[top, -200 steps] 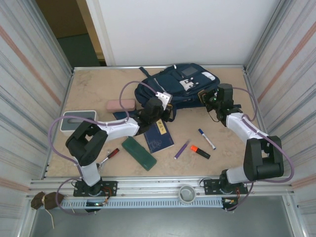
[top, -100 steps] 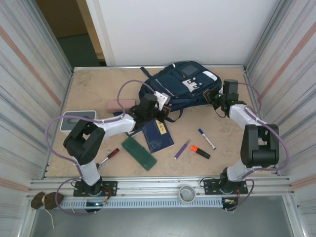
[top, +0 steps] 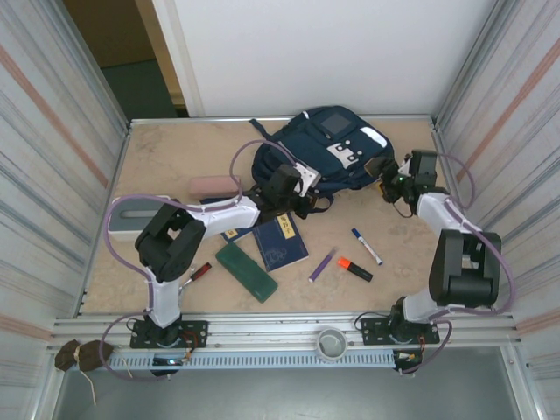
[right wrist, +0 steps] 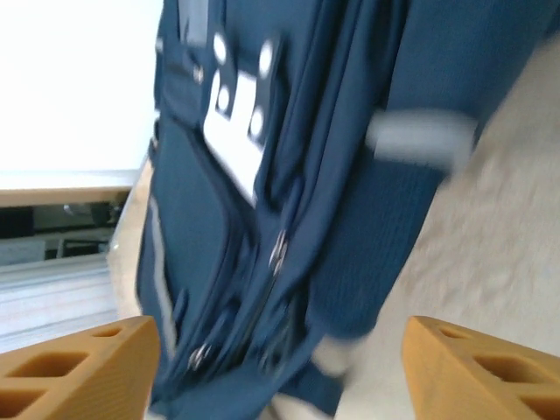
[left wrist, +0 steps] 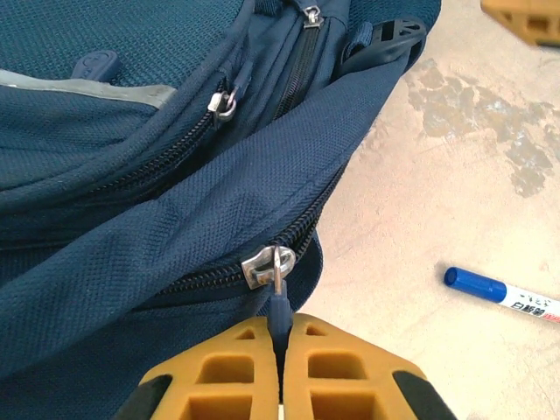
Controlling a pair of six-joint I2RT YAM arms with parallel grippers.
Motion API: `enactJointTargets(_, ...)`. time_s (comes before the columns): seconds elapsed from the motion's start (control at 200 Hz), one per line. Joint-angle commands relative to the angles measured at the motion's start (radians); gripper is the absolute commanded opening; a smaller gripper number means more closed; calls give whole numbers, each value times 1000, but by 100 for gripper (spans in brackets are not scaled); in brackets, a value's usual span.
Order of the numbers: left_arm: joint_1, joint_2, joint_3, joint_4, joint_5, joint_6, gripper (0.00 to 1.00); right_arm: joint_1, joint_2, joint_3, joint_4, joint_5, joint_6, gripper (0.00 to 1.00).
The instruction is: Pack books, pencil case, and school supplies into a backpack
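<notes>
Backpack [left wrist: 131, 201] zip pull [left wrist: 278, 308] pinched by L gripper [left wrist: 282, 346]; R gripper [right wrist: 280, 354] spread.

Left gripper [left wrist: 282, 337]: orange fingers pressed together at the near edge, pinching the zipper pull [left wrist: 278, 308].
Zipper pull: dark cord hanging from a metal slider [left wrist: 266, 265] on the main zipper.
Backpack [left wrist: 131, 131]: navy fabric, main zipper closed on the slider's left; two more metal sliders farther back.
White marker [left wrist: 506, 295]: blue cap, lying to the right on the table [left wrist: 437, 192], apart from the backpack.
</notes>
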Motion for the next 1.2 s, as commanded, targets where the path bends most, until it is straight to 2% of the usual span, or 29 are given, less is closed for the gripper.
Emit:
enactJointTargets(0.0, -15, -7, 39, 37, -3, -12, 0, 80, -58, -90, 99, -11, 110, 78)
enactJointTargets(0.105, -26, -6, 39, 39, -5, -8, 0, 162, -49, -128, 170, 59, 187, 78)
enactJointTargets(0.24, -37, -13, 30, 42, -16, 3, 0, 230, 37, -92, 220, 117, 223, 70)
enactJointTargets(0.281, -39, -18, 23, 45, -17, 5, 0, 236, 64, -76, 231, 129, 226, 63)
enactJointTargets(0.406, -39, -39, 0, 29, -59, 27, 0, 214, 97, -52, 226, 166, 197, 27)
enactJointTargets(0.486, -26, -66, -29, 17, -92, 47, 0, 176, 84, -55, 208, 169, 164, 10)
enactJointTargets(0.636, 36, -121, -92, -3, -95, 76, 0, 83, 35, -69, 154, 144, 94, 1)
enactJointTargets(0.852, 124, -145, -129, -21, -38, 104, 0, 4, 58, 6, 41, 47, -41, 2)
enactJointTargets(0.977, 115, -142, -88, -41, 37, 76, 0, -19, 93, 95, -60, 15, -126, 12)
enactJointTargets(1.192, 68, -106, 17, -42, 76, -1, 0, -25, -37, 26, -85, -27, -95, 61)
